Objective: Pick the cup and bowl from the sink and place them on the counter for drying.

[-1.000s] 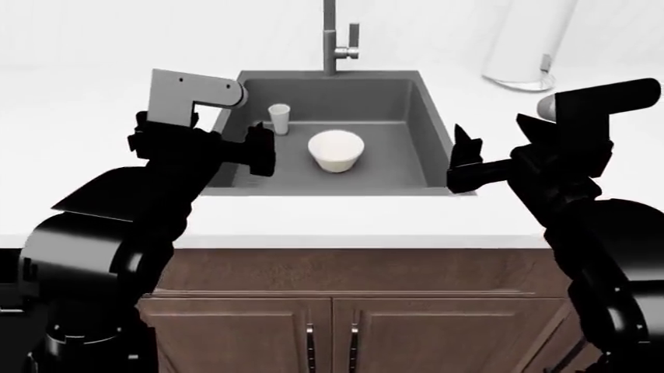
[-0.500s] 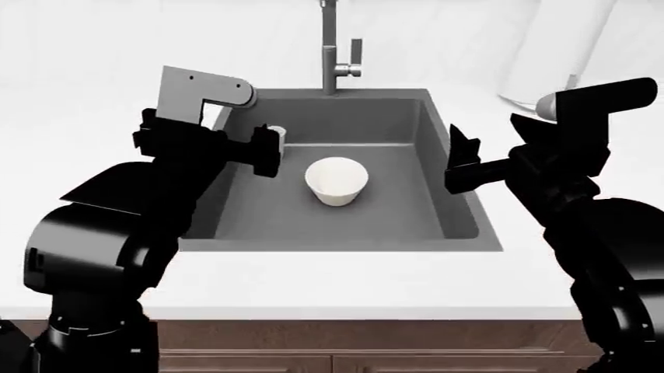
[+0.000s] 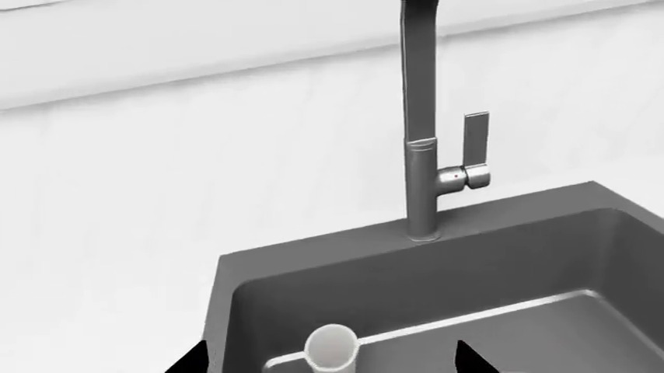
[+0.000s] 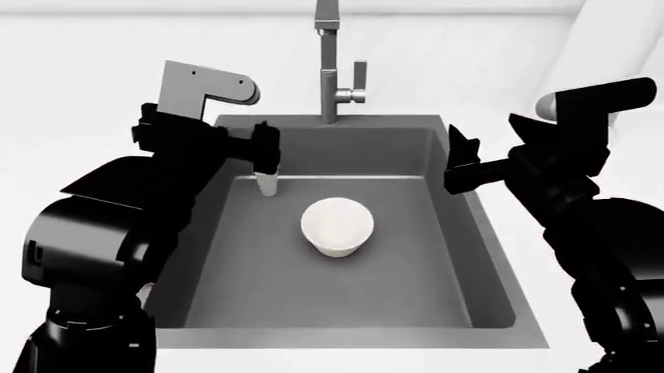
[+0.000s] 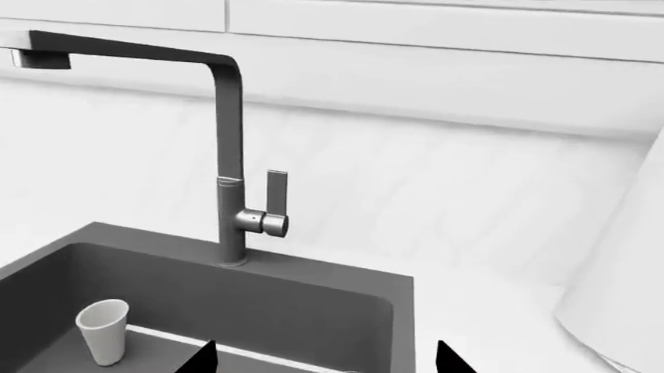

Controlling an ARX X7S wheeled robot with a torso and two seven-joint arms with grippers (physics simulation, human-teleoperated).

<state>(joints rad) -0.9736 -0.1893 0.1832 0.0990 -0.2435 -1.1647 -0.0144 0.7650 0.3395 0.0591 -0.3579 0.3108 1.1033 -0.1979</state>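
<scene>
The cream-white bowl [image 4: 337, 225] stands upright in the middle of the dark grey sink [image 4: 415, 295]. The small cup [image 4: 267, 185] stands at the sink's back left, partly hidden by my left gripper [image 4: 266, 148], which hovers open, still short of it. In the left wrist view the cup [image 3: 332, 348] lies between the spread fingertips of the left gripper [image 3: 330, 365]. My right gripper [image 4: 459, 162] is open and empty over the sink's right wall; its wrist view shows the cup [image 5: 104, 330] far off to the side. The white counter [image 4: 83, 93] surrounds the sink.
A tall grey faucet [image 4: 330, 70] with a side lever rises behind the sink at the back middle. A large white paper-towel roll [image 5: 623, 295] stands on the counter at the back right. Counter surface lies left and right of the sink.
The head view has moved forward, so the sink fills more of the frame and the cabinets are gone. My left gripper now partly hides the cup.
</scene>
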